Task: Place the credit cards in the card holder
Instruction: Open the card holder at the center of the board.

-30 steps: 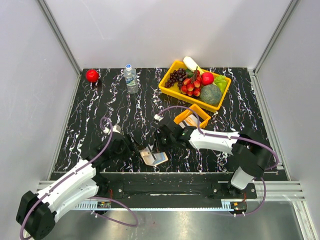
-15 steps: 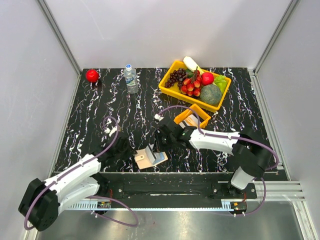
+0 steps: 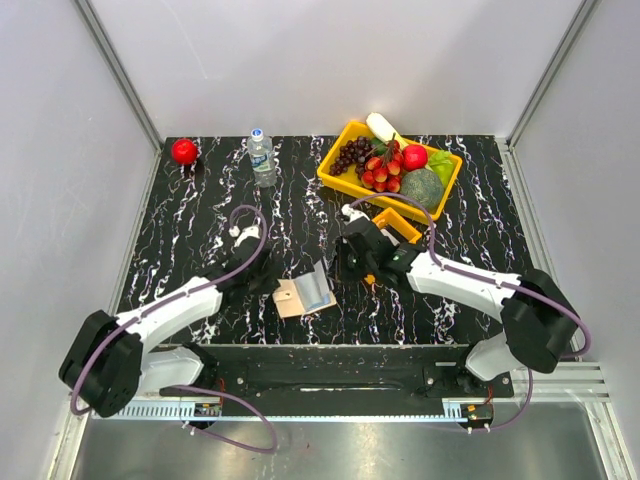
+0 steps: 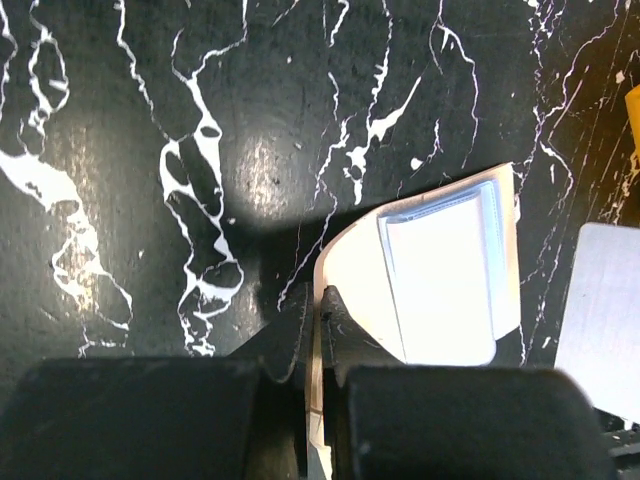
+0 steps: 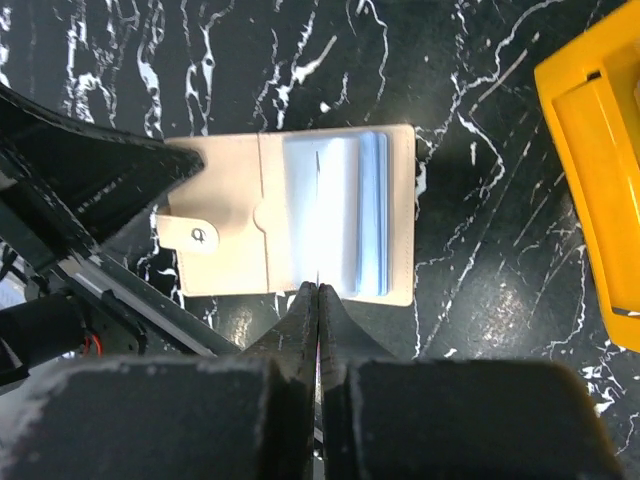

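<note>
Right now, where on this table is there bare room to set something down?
Bare marble: the left-centre between the red apple, the water bottle and the left gripper; the right side, past the small orange tray, nearer than the yellow fruit tray. Crowded: front centre, where the left gripper pinches the card holder and the right gripper holds a credit card over it.

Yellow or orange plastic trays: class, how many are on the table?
2. The large yellow plastic tray of fruit stands at the back, just right of centre; the small orange square tray lies just nearer, partly hidden from above.
</note>
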Action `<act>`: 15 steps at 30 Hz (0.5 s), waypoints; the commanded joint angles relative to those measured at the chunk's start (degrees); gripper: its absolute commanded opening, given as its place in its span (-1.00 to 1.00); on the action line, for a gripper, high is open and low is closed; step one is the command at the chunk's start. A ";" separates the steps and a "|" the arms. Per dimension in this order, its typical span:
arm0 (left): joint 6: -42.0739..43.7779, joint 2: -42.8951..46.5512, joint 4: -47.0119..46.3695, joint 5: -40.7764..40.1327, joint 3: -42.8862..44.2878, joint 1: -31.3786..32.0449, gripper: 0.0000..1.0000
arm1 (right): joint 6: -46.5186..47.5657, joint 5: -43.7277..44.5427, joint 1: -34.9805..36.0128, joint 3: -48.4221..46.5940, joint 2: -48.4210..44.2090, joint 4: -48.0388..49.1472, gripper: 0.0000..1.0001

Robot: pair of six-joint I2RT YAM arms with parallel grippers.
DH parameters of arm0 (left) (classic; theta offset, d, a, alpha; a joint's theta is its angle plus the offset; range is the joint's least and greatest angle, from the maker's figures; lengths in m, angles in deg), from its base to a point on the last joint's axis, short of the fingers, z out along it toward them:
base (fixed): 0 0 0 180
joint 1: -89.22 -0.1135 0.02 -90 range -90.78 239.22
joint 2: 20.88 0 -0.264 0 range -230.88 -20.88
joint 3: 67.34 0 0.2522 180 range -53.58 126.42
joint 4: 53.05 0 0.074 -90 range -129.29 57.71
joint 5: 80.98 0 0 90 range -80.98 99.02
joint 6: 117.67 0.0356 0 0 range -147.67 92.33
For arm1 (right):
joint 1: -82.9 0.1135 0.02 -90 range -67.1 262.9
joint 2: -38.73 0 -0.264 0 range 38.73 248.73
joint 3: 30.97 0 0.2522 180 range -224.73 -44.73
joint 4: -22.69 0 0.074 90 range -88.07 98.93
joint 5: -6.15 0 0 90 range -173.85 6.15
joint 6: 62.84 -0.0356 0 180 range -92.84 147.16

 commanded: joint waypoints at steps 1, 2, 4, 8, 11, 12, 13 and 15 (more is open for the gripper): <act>7.01 -3.36 -4.17 -1.71 3.28 -0.14 -1.00 | 1.26 1.16 -0.71 0.91 1.09 -0.38 -1.00; 8.24 -4.24 -4.44 -1.88 3.45 -0.14 -1.00 | 1.35 1.34 -0.89 0.91 1.10 -0.38 -1.00; 10.44 -5.48 -5.05 -1.71 3.81 -0.14 -1.00 | 1.17 1.78 -1.33 1.26 1.36 -0.38 -1.00; 14.13 -7.50 -7.07 0.23 3.98 -0.14 -1.00 | 1.09 2.13 -2.56 1.70 1.53 -0.38 -1.00; 15.89 -9.26 -7.25 1.11 4.77 -0.14 -1.00 | 1.09 2.13 -3.35 2.05 1.62 -0.38 -1.00; 16.33 -9.78 -7.16 1.20 4.95 -0.14 -1.00 | 1.00 2.04 -3.61 2.14 1.71 -0.38 -1.00; 16.51 -10.14 -6.99 1.28 5.30 -0.14 -1.00 | 1.09 1.61 -3.70 2.14 1.88 -0.38 -1.00; 16.95 -10.93 -7.34 1.72 5.39 -0.14 -1.00 | 1.26 1.08 -3.88 2.14 2.50 -0.20 -1.00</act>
